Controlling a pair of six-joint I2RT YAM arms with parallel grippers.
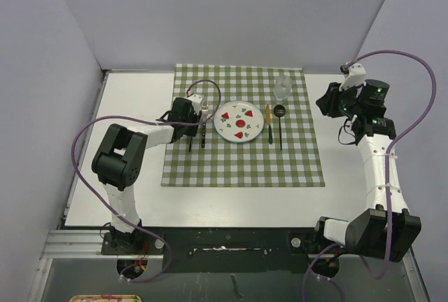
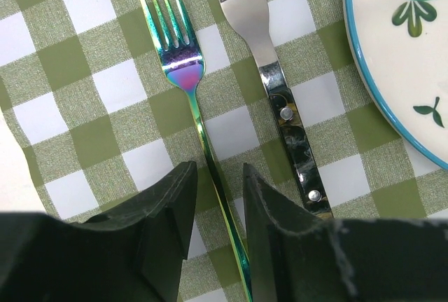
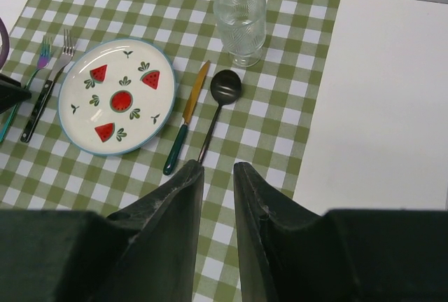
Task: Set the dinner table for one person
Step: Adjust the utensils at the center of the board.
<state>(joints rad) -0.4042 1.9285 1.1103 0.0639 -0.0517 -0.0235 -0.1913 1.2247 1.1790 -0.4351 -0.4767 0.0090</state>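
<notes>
The surface [image 1: 133, 92] is a flat, smooth white rectangle with a metal rail on its near edge. It lies level in front of both arm bases, its long axis running left to right across the top view. At its middle lies a green-and-white checked cloth [image 1: 238, 165], woven and slightly rumpled. On the cloth sit a round glazed plate [image 1: 240, 121] painted with watermelon slices, a ribbed clear glass [image 3: 240, 22], a green-handled knife [image 3: 185, 120] and a dark spoon [image 3: 225, 86]. Left of the plate lie two forks, tines pointing away – a rainbow fork [image 2: 183, 71] and a steel fork [image 2: 246, 15]. The left fingers [image 2: 168, 211] stand apart astride the rainbow fork's handle, not clamped. The right fingers [image 3: 168, 225] show a narrow gap – empty.
</notes>
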